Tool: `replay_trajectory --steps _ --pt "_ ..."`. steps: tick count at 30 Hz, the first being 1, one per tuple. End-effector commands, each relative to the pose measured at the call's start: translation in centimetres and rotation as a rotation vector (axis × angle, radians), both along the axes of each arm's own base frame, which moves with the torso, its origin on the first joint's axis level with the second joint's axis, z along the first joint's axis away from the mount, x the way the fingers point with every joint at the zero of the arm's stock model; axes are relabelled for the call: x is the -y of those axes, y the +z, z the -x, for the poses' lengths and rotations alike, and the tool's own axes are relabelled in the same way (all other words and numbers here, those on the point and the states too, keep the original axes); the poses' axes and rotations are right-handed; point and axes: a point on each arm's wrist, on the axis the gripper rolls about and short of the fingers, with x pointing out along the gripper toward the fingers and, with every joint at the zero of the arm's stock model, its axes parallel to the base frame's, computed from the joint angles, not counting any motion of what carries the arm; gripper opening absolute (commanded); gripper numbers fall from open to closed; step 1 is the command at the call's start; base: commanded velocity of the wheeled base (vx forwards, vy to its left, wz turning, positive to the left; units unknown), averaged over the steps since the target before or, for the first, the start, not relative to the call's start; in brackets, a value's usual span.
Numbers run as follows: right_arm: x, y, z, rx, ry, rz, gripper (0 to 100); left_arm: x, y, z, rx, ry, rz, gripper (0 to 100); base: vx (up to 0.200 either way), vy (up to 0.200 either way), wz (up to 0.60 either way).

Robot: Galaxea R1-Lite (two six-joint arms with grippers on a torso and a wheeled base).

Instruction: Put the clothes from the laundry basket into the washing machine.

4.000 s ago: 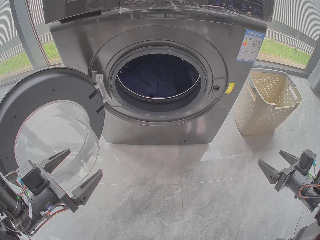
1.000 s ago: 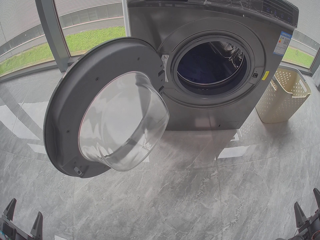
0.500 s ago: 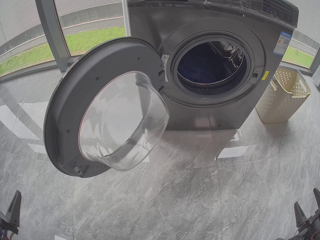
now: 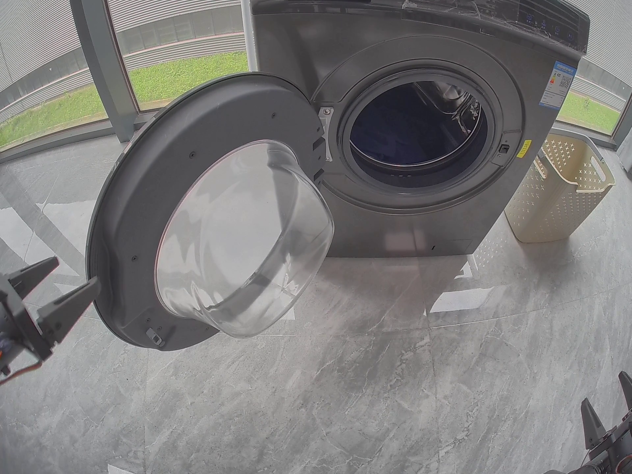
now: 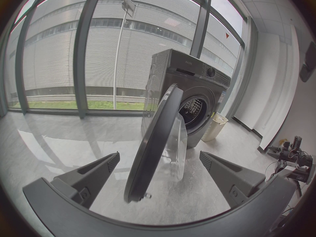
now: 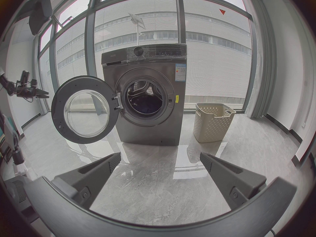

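The washing machine [image 4: 395, 232] stands on the grey stone floor [image 4: 368, 376] in front of the windows [image 4: 178, 34], its round opening [image 4: 418, 133] facing the robot. Dark blue clothes [image 6: 146, 104] lie low in the drum. The door [image 4: 164, 185] is swung wide to the robot's left on a hinge at the left side of the opening. Its clear glass bowl [image 4: 243, 238] bulges toward the robot.

The laundry basket [image 4: 559, 199], cream and perforated, stands upright on the floor just beside the machine's right side, its open top up. Its long axis runs roughly parallel with the machine's front, with 1 handle slot at each short end.

The left hand [image 4: 78, 270] hangs at the left edge of the head view, its 2 fingers spread wide and holding nothing. They point at the outer rim of the door, just beside it; contact cannot be judged. In the left wrist view the door stands edge-on beyond the gap between the fingers.

The right hand [image 4: 604, 390] sits low at the right edge, fingers wide and holding nothing, over the floor and well apart from the basket.
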Motion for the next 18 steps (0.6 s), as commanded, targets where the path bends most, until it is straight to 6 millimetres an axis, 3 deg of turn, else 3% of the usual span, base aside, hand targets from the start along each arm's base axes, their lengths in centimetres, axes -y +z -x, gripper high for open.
replay_trajectory --steps 1,4,9,14,18 --pt "0.0 -0.5 0.0 -0.005 0.001 0.001 100 1.0 -0.2 -7.9 -0.076 -0.124 0.011 100 0.000 0.000 0.00" --pt "0.0 -0.5 0.0 -0.005 0.001 0.001 100 1.8 -0.1 -7.4 -0.060 -0.220 0.024 100 0.000 0.000 0.00" --pt "0.0 -0.5 0.0 -0.005 0.001 0.001 100 3.3 -0.1 -4.8 -0.032 -0.362 0.037 100 0.000 0.000 0.00" --pt "0.0 -0.5 0.0 -0.005 0.001 0.001 100 4.8 0.4 -0.4 -0.020 -0.574 0.078 100 0.000 0.000 0.00" --pt "0.0 -0.5 0.0 -0.005 0.001 0.001 100 4.5 0.2 0.4 -0.069 -0.559 0.068 100 0.000 0.000 0.00"
